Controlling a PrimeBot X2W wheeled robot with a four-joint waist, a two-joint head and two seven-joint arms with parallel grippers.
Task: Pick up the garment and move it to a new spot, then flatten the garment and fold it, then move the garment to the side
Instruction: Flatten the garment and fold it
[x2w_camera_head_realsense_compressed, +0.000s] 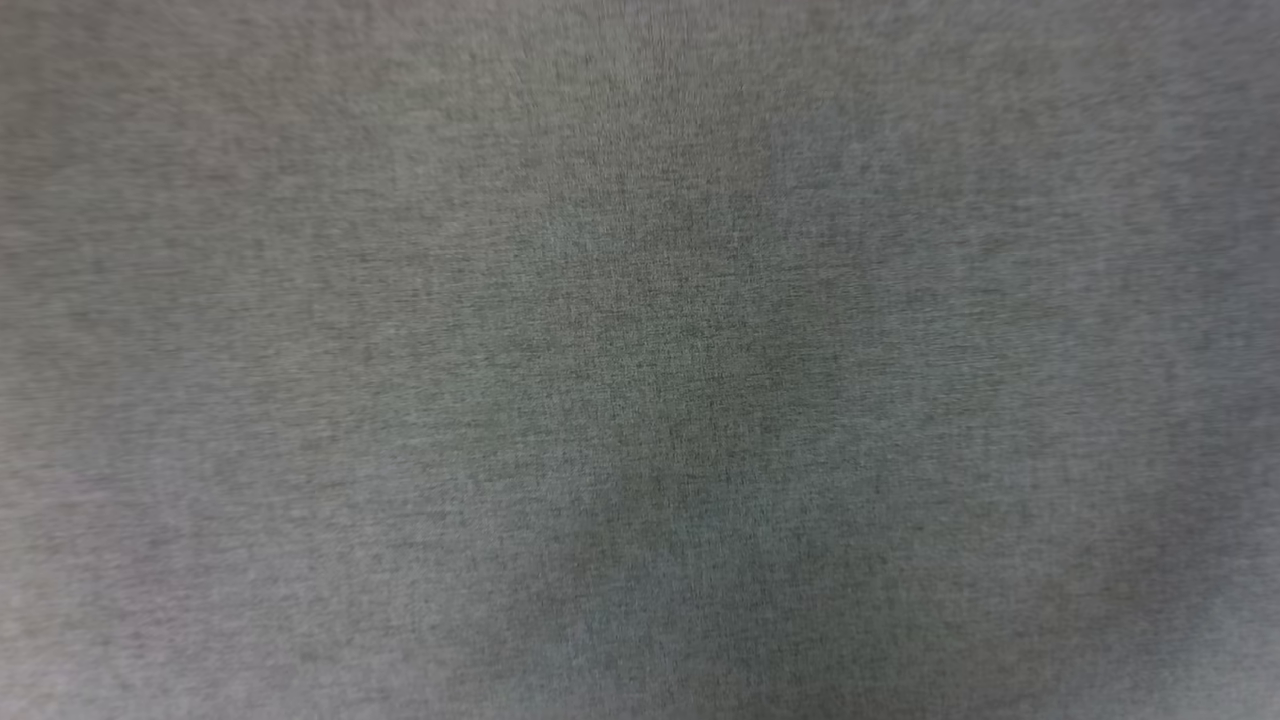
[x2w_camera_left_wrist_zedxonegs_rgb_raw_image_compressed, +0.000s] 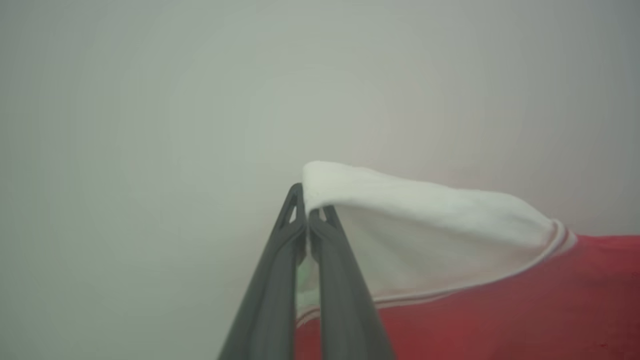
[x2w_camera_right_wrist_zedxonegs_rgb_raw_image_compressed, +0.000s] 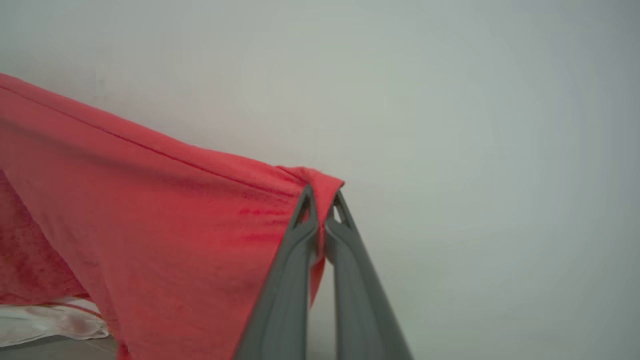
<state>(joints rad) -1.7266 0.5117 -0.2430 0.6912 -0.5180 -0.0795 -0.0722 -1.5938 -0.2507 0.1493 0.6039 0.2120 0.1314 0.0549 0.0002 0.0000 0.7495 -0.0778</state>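
Note:
The garment (x2w_camera_left_wrist_zedxonegs_rgb_raw_image_compressed: 500, 300) is a red shirt with a white sleeve and red-and-white trim. In the left wrist view my left gripper (x2w_camera_left_wrist_zedxonegs_rgb_raw_image_compressed: 306, 212) is shut on the tip of the white sleeve (x2w_camera_left_wrist_zedxonegs_rgb_raw_image_compressed: 425, 220), which is pulled up into a peak. In the right wrist view my right gripper (x2w_camera_right_wrist_zedxonegs_rgb_raw_image_compressed: 322, 212) is shut on a corner of the garment's red cloth (x2w_camera_right_wrist_zedxonegs_rgb_raw_image_compressed: 150, 220), which hangs taut away to the left. A white part of the garment (x2w_camera_right_wrist_zedxonegs_rgb_raw_image_compressed: 45, 322) lies low at the left edge of that view.
The head view looks closely down on a blurred grey woven surface (x2w_camera_head_realsense_compressed: 640, 360). Behind the garment in both wrist views is a plain pale background (x2w_camera_right_wrist_zedxonegs_rgb_raw_image_compressed: 475, 125).

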